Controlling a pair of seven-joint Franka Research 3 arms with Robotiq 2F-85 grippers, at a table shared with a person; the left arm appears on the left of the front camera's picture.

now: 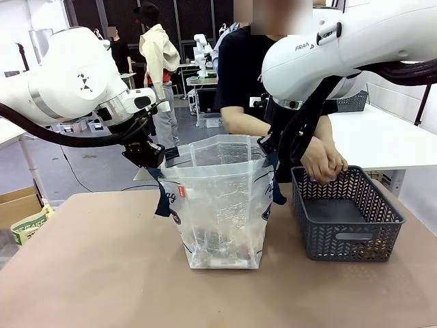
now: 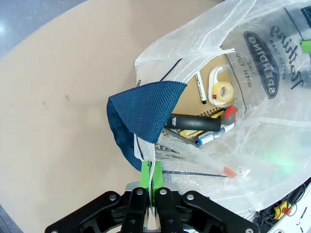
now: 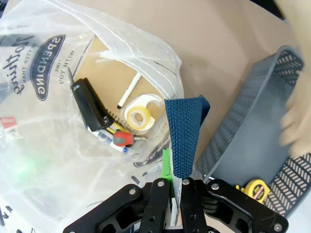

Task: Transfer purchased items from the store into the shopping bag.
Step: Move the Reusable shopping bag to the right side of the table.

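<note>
The clear shopping bag (image 1: 222,205) stands open at the table's middle. My left gripper (image 1: 147,156) is shut on its left rim beside a navy strap (image 2: 146,116), and my right gripper (image 1: 270,147) is shut on its right rim by the other strap (image 3: 184,136). Inside lie purchased items: a tape roll (image 2: 222,90), a pen (image 2: 200,89), a black tool (image 2: 194,122) and a red-tipped piece (image 3: 121,139). The dark grey basket (image 1: 345,215) stands to the bag's right with a yellow tape measure (image 3: 252,189) in it.
A person stands across the table with both hands (image 1: 324,164) over the basket's far rim. The brown tabletop (image 1: 89,273) is bare to the left of the bag and in front of it. A cardboard box (image 1: 17,205) sits off the table's left edge.
</note>
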